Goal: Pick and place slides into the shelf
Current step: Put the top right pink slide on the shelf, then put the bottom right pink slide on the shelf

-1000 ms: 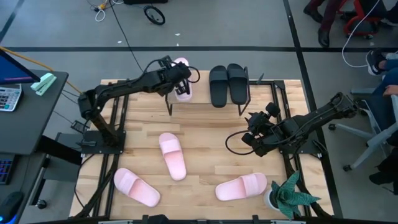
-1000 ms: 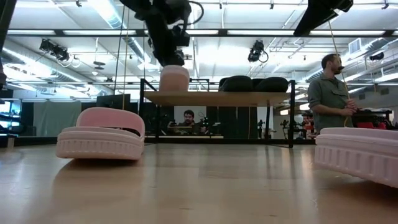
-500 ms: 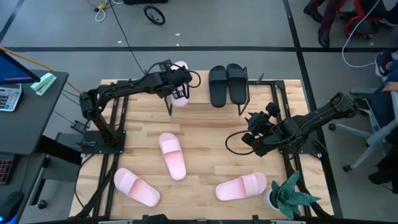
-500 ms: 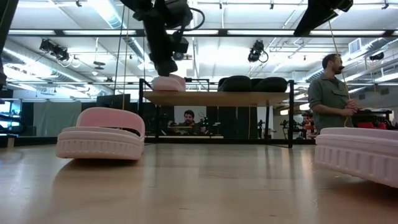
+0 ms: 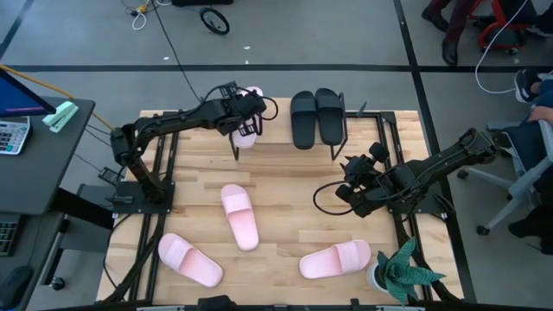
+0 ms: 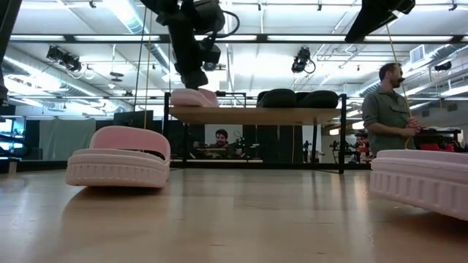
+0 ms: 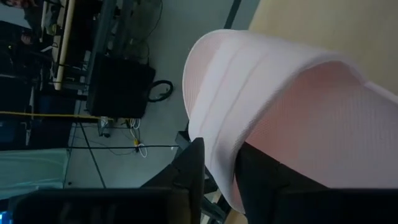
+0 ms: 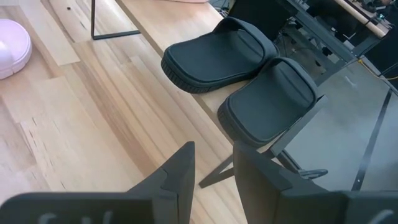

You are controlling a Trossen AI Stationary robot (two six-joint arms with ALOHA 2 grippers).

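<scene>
- The left tool [image 5: 244, 119] sits at the upper centre-left of the high view, over the left end of the shelf [image 6: 256, 115].
- The left tool's fingers are opening to release a pink slide [image 7: 273, 118]; the wrist view shows foam between the two dark fingers.
- Change: a second ago this pink slide stood taller above the shelf board; now it lies low and flat on the board [image 6: 194, 97]. Judgement: the slide is seated and release is under way.
- Two black slides [image 5: 314, 117] lie side by side on the right part of the shelf, apart from the pink one.
- Three pink slides remain on the table [image 5: 285, 186]: one at centre [image 5: 240, 216], one at lower left [image 5: 189, 259], one at lower right [image 5: 335, 258].
- The right tool [image 8: 211, 168] waits at the centre-right of the high view, its fingers slightly apart and holding nothing.
- Judgement: three of six slides are on the shelf; half the task remains.
- Risk: withdrawing before full release may drag the slide off the shelf edge.
</scene>
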